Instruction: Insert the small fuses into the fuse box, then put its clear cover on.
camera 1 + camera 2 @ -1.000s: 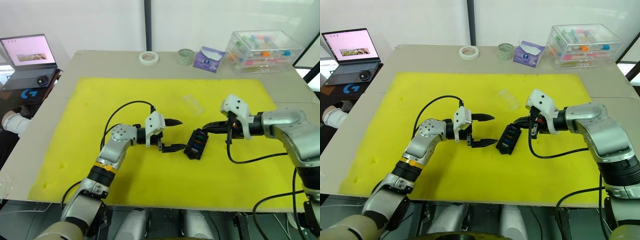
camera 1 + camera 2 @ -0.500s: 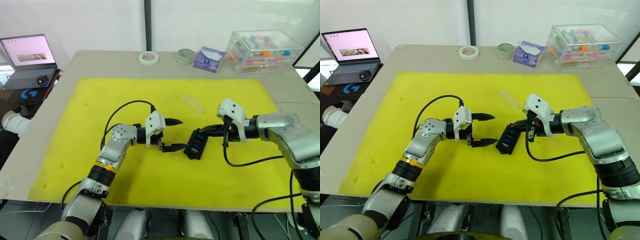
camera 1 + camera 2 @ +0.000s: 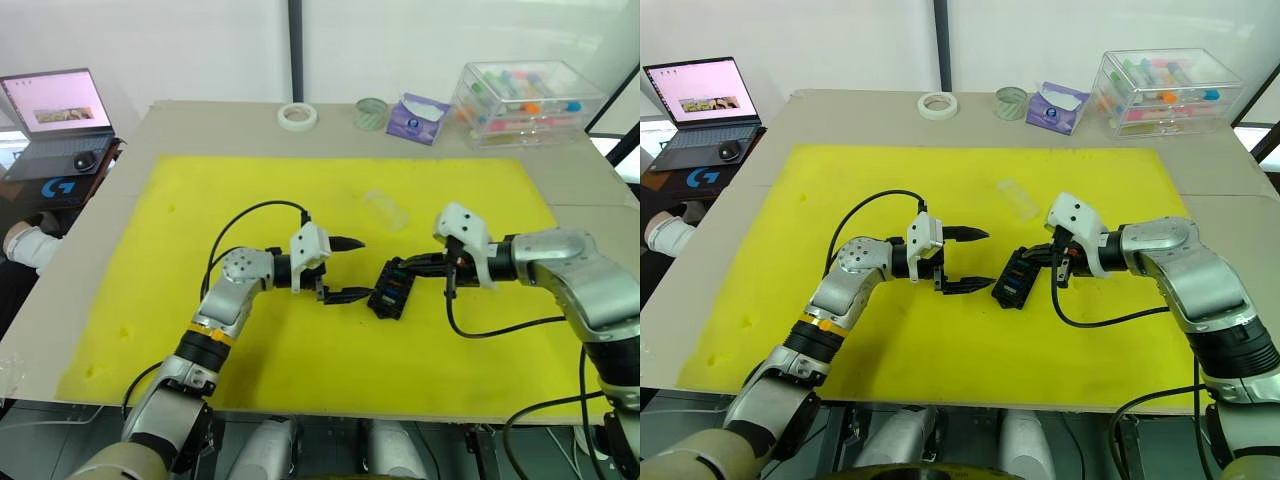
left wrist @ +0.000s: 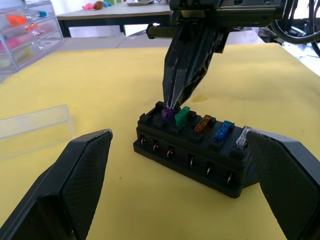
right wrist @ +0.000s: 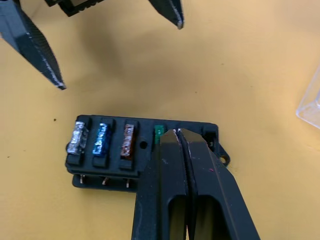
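Right hand [image 4: 169, 102] pinched on purple fuse [image 4: 166, 113] (end slot), fuse box [image 4: 192, 150], left hand [image 3: 349, 268] spread apart

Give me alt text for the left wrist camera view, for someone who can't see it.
The right claw, shut, presses a purple fuse into the end slot of the black fuse box on a yellow mat. Green, orange, blue and clear fuses sit in the row beside it. The open left claw's fingers frame the box, and the clear cover lies nearby.
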You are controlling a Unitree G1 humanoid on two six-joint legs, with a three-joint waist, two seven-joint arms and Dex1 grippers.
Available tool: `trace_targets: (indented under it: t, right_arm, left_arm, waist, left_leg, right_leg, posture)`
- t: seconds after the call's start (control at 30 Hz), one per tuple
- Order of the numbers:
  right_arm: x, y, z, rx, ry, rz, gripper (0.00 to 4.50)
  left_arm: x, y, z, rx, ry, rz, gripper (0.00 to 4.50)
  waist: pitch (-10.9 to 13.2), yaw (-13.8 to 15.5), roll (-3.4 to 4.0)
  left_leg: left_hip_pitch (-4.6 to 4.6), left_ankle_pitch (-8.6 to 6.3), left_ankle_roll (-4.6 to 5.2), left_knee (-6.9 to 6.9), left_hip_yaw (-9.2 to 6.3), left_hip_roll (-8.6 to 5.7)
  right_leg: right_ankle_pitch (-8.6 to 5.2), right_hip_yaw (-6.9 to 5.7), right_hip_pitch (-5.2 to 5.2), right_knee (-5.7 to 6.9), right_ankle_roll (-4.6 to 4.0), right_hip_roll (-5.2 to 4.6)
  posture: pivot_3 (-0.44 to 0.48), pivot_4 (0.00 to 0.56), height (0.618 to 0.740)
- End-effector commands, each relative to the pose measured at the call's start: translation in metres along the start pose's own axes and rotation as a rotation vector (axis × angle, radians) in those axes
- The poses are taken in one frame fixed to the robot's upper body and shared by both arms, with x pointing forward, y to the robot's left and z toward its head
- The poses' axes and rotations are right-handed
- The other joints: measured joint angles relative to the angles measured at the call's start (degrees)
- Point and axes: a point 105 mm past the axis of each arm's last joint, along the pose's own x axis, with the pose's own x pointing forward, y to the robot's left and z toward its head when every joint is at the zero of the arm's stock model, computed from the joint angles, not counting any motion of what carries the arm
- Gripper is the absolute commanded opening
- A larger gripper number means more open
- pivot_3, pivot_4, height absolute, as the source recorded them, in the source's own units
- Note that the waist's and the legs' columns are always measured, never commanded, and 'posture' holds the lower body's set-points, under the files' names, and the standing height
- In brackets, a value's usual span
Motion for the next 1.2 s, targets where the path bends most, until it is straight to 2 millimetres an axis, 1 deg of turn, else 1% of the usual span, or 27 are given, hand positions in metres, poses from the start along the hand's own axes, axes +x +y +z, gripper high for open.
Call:
trace_targets:
  t: [0.03,0.3,0.57,0.77,0.9,1.03,1.2]
  right_arm:
    - [0.0,0.003,-0.002,-0.002,0.017,0.007,0.02]
    - [0.001,-0.003,-0.003,0.007,0.027,-0.013,0.02]
    - [0.005,-0.001,-0.01,0.039,0.082,0.02,0.02]
    - [0.007,0.0,-0.013,0.045,0.089,0.018,0.02]
    - [0.007,-0.001,-0.011,0.043,0.079,0.016,0.02]
    - [-0.003,-0.006,0.002,0.047,0.025,0.0,0.02]
    - [-0.012,-0.008,0.008,0.055,0.004,-0.007,0.02]
  left_arm:
    - [0.001,0.002,0.011,0.042,-0.019,-0.009,4.5]
    - [0.002,0.002,0.01,0.045,-0.017,-0.011,4.5]
    - [0.002,0.002,0.01,0.047,-0.014,-0.01,4.5]
    - [0.002,0.002,0.01,0.046,-0.016,-0.005,4.5]
    - [0.001,0.002,0.009,0.046,-0.015,-0.003,4.5]
    - [0.0,0.002,0.009,0.046,-0.014,-0.001,4.5]
    - [0.0,0.003,0.009,0.048,-0.015,-0.001,4.5]
  waist:
    - [0.0,0.0,0.0]
    - [0.0,0.0,0.0]
    - [0.0,0.0,-0.01]
    - [0.0,0.0,-0.02]
    - [0.0,0.0,-0.02]
    - [0.0,0.0,-0.02]
    - [0.0,0.0,-0.02]
  left_leg:
    - [0.0,0.0,0.0,0.0,0.0,0.0]
    - [0.0,0.0,0.0,0.0,0.0,0.0]
    - [0.01,0.0,0.0,0.0,0.0,0.0]
    - [0.02,0.0,0.0,0.0,0.0,0.0]
    - [0.03,0.0,0.0,0.01,0.0,0.0]
    - [0.02,0.0,0.0,0.01,0.0,0.0]
    - [0.02,0.0,0.0,0.01,0.0,0.0]
  right_leg:
    - [0.0,0.0,0.0,0.0,0.0,0.0]
    - [0.0,0.0,0.0,0.0,0.0,0.0]
    - [0.0,0.0,0.01,0.0,0.0,0.0]
    - [0.0,0.0,0.03,0.0,0.0,0.0]
    - [0.0,0.0,0.04,0.0,0.0,0.0]
    - [0.0,0.0,0.03,0.0,0.0,0.0]
    - [0.0,0.0,0.03,0.0,0.0,0.0]
  posture:
    - [0.0,0.15,0.74]
    - [0.0,0.15,0.74]
    - [0.0,0.15,0.74]
    - [0.0,0.15,0.74]
    - [0.0,0.15,0.74]
    - [0.0,0.15,0.74]
    - [0.0,0.15,0.74]
